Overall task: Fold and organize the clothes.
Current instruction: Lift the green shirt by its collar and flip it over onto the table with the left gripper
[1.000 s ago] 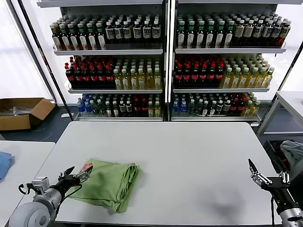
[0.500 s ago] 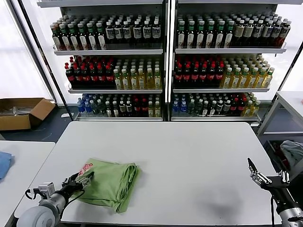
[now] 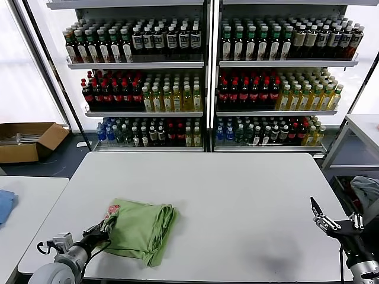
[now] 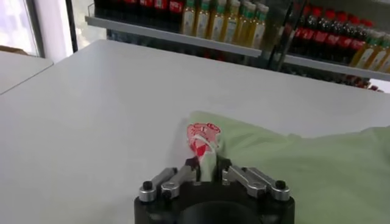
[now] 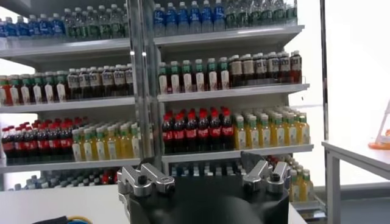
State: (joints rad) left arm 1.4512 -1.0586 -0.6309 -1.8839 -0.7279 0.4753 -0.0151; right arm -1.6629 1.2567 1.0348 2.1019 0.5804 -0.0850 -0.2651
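Where the head view looks down, one folded green shirt (image 3: 139, 228) lies at seven o'clock on the white table (image 3: 237, 195); left gripper (image 3: 105, 227) clenches its edge, right gripper (image 3: 317, 214) spread at four o'clock. Left wrist view: fingers (image 4: 194, 165) pinch one red-and-white checkered corner (image 4: 201, 135). Right wrist view: bottle shelves (image 5: 231, 91).

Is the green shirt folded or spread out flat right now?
Folded. The shirt lies as a compact, layered bundle on the table, with the left gripper pinching its red-printed corner.

left gripper (image 3: 104, 228) now lower & nearer robot, dragging pinched shirt (image 3: 142, 228) edge toward table's near-left corner; red-checked bit still visible.
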